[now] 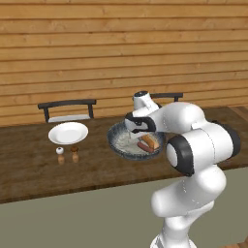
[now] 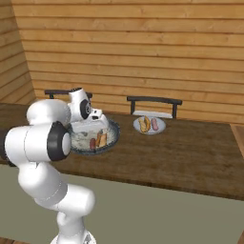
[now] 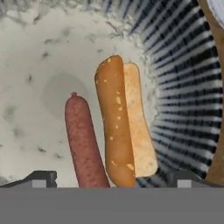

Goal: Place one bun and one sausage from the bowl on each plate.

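Note:
The blue-grey patterned bowl (image 1: 117, 140) (image 2: 112, 131) (image 3: 183, 87) sits mid-table and holds one brown sausage (image 3: 83, 140) (image 1: 145, 147) (image 2: 92, 142) and one tan bun (image 3: 124, 122) (image 1: 150, 141) (image 2: 101, 138) lying side by side. My gripper (image 3: 113, 179) (image 1: 137, 130) (image 2: 97, 123) hangs open just above the bowl, pointing down, and both pieces of food lie between its fingertips (image 3: 41, 178) in the hand view. One white plate (image 1: 68, 132) to the left of the bowl is bare. The other white plate (image 2: 162, 127) to the right carries a bun (image 2: 145, 124) and a sausage (image 2: 154, 124).
Two small shakers (image 1: 60, 154) (image 1: 74, 154) stand in front of the bare plate. Two dark chairs (image 1: 68, 109) (image 2: 153, 106) are pushed in at the table's far side, before a wooden plank wall. The table's near edge (image 1: 72, 191) runs just ahead of my base.

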